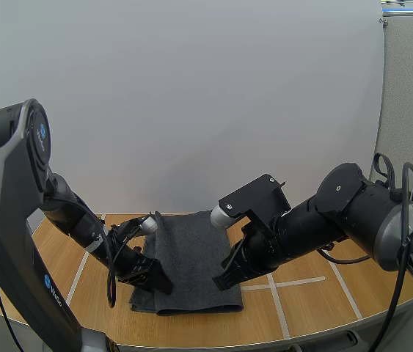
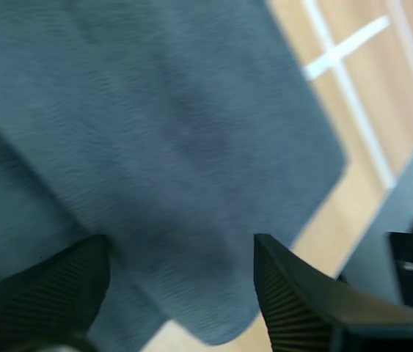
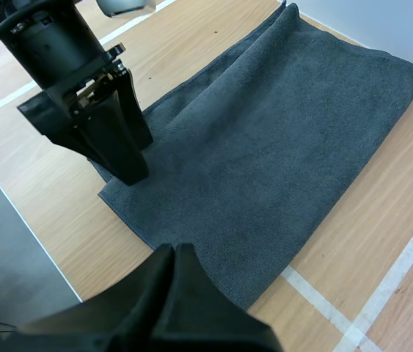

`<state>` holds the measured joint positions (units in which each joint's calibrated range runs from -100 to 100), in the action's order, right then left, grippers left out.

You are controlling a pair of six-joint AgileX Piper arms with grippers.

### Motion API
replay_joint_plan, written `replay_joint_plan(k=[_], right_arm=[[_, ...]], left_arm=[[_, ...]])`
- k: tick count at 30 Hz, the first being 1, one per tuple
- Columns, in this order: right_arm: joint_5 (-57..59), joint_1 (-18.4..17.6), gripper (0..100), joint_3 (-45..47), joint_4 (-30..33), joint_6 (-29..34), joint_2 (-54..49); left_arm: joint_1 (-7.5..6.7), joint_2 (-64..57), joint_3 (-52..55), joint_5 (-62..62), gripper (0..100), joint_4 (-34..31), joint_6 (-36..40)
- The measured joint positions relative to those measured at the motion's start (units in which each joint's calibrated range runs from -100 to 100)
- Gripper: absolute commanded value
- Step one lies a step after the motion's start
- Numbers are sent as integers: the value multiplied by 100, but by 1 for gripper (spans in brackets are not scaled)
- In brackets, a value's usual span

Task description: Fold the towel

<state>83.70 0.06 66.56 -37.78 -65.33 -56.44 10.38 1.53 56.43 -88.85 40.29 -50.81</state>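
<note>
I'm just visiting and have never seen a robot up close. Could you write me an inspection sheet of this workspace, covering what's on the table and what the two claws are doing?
Surface: wooden table marked with white tape lines.
Job's things: dark grey towel lying flat, with a second layer showing along the left gripper's side.
Clutter: nothing seen.
Grippers: left gripper open, fingers apart low over the towel; right gripper shut, tips at the towel's near edge, apparently pinching nothing.
Cables: nothing seen on the table.
Surroundings: white panel standing behind the table.
</note>
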Motion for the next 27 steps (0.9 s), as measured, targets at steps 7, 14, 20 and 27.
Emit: replay_joint_plan(k=[7,14,20,27], right_arm=[[29,0,0,0,0,-43,0],[68,0,0,0,0,-55,0],[58,0,0,0,0,-55,0],[58,0,0,0,0,-55,0]], left_arm=[[0,288,-47,-744,91,323,-210],[0,342,-47,-7,91,34,-135],[0,342,-61,73,91,-20,-50],[0,342,-61,-62,91,152,-157]])
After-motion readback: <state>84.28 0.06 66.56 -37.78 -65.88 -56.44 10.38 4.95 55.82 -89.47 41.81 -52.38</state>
